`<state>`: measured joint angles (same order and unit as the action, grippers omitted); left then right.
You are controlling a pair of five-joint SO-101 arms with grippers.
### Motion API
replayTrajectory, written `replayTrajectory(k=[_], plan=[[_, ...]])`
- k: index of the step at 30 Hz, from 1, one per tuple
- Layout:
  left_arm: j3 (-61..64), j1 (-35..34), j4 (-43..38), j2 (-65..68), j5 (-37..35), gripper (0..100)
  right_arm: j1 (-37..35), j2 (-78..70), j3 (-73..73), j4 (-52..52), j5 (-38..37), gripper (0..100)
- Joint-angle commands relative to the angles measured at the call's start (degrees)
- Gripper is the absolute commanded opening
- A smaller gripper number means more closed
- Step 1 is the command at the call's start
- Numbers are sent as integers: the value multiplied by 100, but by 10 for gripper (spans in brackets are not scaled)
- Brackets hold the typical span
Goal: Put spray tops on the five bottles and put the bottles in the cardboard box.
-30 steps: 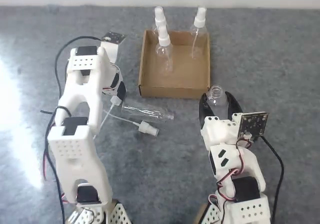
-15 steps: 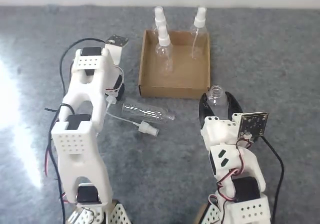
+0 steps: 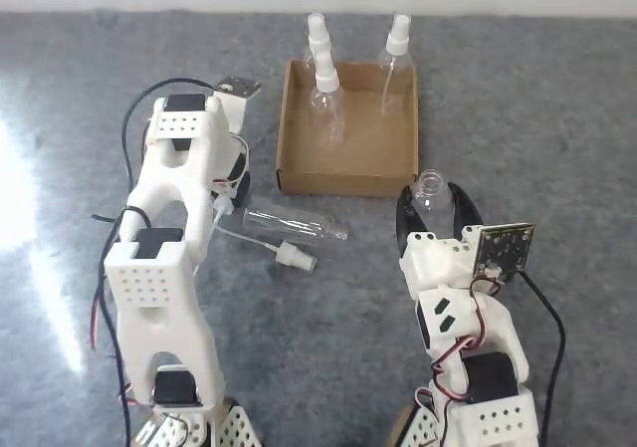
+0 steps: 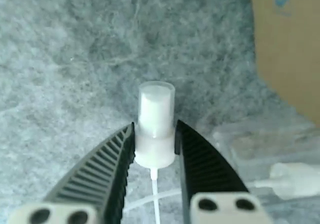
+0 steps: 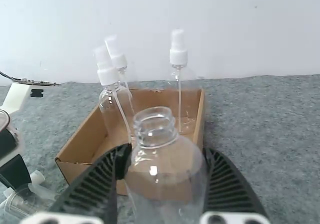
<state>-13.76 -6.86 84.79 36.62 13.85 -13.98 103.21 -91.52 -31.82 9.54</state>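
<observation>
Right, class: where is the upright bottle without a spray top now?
In the high view the uncapped bottle stands gripped in the right tool, just outside the cardboard box, by its near right corner.

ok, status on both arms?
Left end effector shut on spray top. Right end effector shut on uncapped bottle, upright. In between: lying bottle, loose top.
</observation>
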Motion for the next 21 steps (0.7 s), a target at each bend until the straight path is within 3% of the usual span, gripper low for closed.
replayTrajectory(k=[1,9,15,21], plan=[[-207,0,97,-44,-26,102,75,22,70,101,26,90],[-479,-18,79,580,-26,96,57,13,62,101,26,90],[-1086,-88,738,448,-26,25,66,13,62,101,26,90],[-1525,-105,1319,53,-26,21,66,13,62,101,26,90]])
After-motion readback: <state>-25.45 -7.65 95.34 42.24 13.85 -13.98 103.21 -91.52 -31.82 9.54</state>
